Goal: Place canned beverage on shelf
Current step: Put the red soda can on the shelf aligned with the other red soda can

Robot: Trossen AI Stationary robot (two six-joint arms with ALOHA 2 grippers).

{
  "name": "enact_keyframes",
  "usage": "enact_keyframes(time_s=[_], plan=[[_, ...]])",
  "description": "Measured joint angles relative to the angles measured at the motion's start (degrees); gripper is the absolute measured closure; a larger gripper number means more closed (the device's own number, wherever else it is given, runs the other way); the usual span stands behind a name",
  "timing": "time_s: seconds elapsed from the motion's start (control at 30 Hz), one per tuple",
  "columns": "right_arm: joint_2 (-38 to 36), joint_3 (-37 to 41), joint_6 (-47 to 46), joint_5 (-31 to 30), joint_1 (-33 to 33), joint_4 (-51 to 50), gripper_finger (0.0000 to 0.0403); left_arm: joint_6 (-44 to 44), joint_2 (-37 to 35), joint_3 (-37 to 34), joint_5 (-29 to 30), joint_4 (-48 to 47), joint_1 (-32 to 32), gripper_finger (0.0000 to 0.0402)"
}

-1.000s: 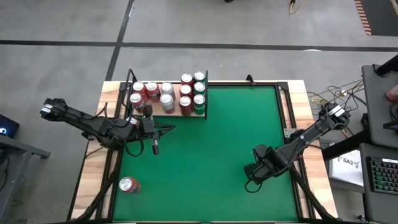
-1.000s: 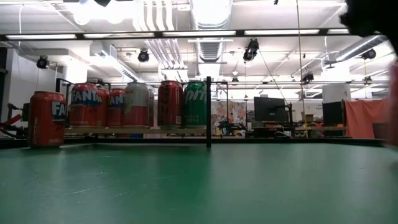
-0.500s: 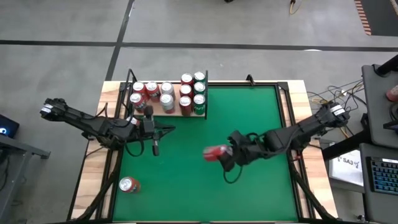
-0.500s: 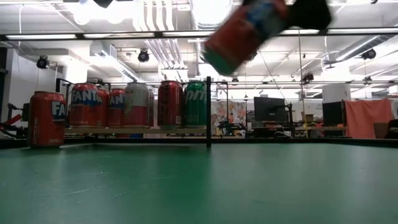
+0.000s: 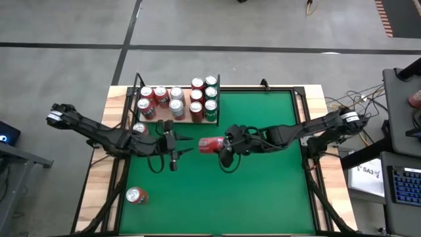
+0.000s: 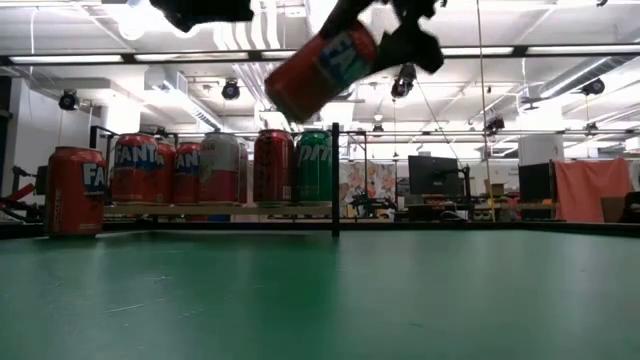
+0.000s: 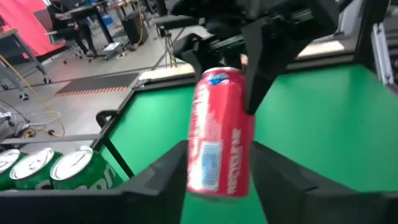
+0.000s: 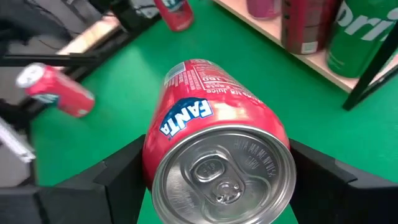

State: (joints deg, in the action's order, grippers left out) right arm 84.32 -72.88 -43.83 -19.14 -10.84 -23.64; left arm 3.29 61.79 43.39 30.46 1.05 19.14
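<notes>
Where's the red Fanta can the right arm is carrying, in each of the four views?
High view: red Fanta can at mid-table, on its side, between the two grippers.
Low view: the can up top, tilted, above the shelf.
Left wrist view: centre, between the left fingers.
Right wrist view: fills the middle, top end toward the camera.
Shared landmark: the green cans at the shelf's end, in all four views.

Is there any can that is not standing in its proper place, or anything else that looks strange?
Yes. One red can stands alone near the table's front left corner, away from the shelf. Another red can, held in the right gripper, hangs tilted above mid-table.
</notes>
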Motion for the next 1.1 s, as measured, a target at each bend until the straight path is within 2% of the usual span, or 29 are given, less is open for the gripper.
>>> enact_keyframes(time_s=[0.2, 0.37, 0.53, 0.8, 1.1], plan=[[2.4, 0.0, 0.5, -0.1, 1.3, 0.8, 0.0113, 0.0, 4.8, 0.0, 2.1, 0.2, 0.0, 0.0156], [3.7, 0.0, 1.1, -0.3, 1.5, 3.1, 0.0113, -1.2, 8.9, 0.0, 2.6, 0.5, 0.0, 0.0114], [3.8, 0.0, 1.0, -0.5, 2.1, 4.8, 0.0113, -2.2, 13.1, 0.0, 2.8, 2.6, 0.0, 0.0105], [4.1, 0.0, 0.8, -1.1, 3.1, 5.5, 0.0113, -0.4, 17.5, 0.0, 12.5, 8.4, 0.0, 0.0105], [4.9, 0.0, 1.3, 0.0, 3.4, 6.2, 0.0113, 1.8, 18.5, 0.0, 12.6, 9.8, 0.0, 0.0105]])
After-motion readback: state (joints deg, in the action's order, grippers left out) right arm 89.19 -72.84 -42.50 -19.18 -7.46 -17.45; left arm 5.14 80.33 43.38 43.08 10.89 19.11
